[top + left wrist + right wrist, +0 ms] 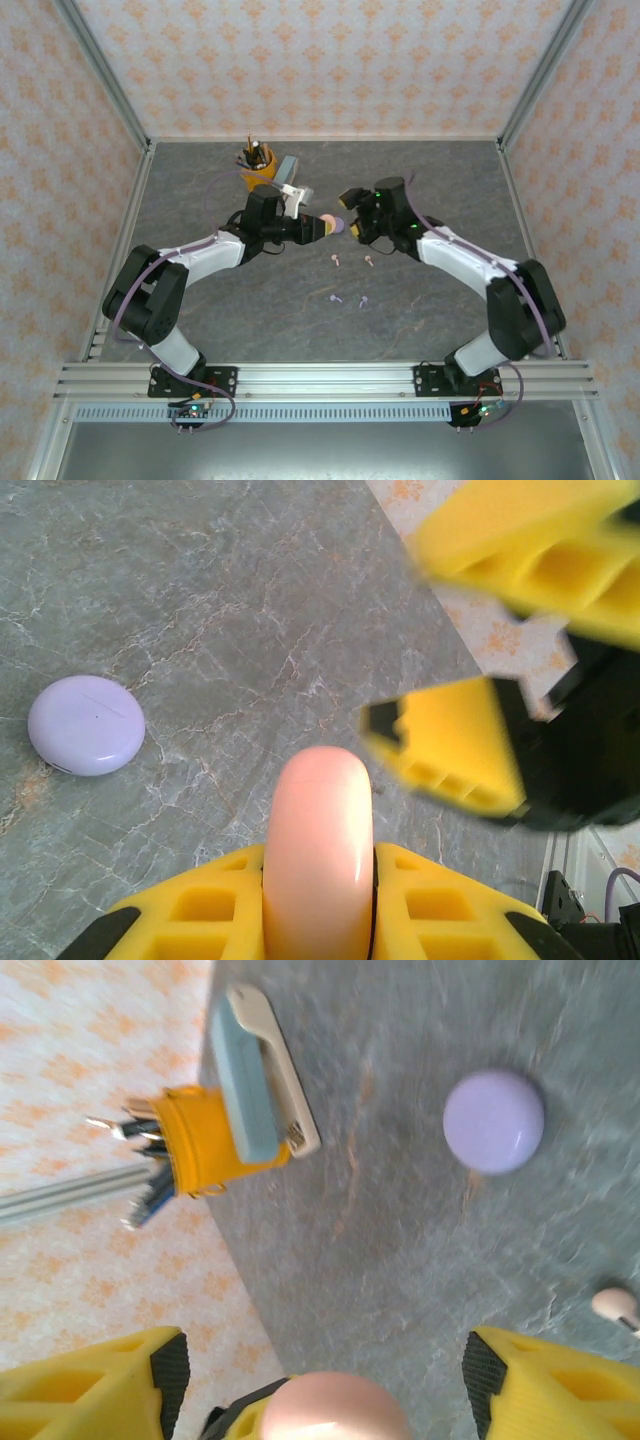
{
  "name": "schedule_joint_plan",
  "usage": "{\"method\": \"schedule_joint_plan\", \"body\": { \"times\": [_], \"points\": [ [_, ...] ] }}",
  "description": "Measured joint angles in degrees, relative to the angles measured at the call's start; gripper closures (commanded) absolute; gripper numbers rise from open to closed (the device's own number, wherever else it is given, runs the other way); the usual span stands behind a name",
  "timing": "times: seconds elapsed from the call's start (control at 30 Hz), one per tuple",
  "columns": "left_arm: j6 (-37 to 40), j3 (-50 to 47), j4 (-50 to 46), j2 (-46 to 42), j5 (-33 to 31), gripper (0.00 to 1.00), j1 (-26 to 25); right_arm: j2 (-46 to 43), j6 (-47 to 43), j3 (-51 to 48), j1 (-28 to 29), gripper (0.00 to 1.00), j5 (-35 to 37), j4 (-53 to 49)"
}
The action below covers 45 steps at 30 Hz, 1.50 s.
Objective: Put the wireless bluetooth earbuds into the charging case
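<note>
Pink charging case (318, 830) edge-on, clenched by left end effector (320, 900); right end effector (325, 1360) spread near it; risks slipping if tugged off-centre.

The bench (460, 180) lies open at upper right and lower centre. A pen cup (258, 170) and stapler (291, 172) block upper centre. Earbuds (339, 261) dot the middle.

The walls (320, 60) are pale with small orange flowers; grey metal posts (106, 70) stand in the corners; the table top (440, 180) is grey like stone; a metal rail (320, 378) runs along its near edge.
</note>
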Motion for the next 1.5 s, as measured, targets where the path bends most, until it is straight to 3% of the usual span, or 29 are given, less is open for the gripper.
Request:
{"method": "schedule_joint_plan", "body": {
  "times": [0.27,0.5,0.77,1.5],
  "points": [
    [0.7,0.3,-0.8,-0.1,2.3,1.00,1.1,-13.3,-22.7,-1.5,-5.1,0.24,-1.6,-4.1],
    [3.3,3.6,-5.1,-0.1,6.3,1.00,1.4,-11.2,-36.1,-2.7,-5.1,0.24,-13.0,-4.4],
    [4.5,4.2,-6.7,-0.3,7.4,1.00,1.4,-6.3,-39.1,-2.9,-4.8,0.25,-20.7,-3.1],
    [4.5,4.2,-9.3,-0.7,7.3,1.00,1.6,4.7,-38.9,-2.1,-3.1,0.33,-20.6,0.7]
  ]
}}
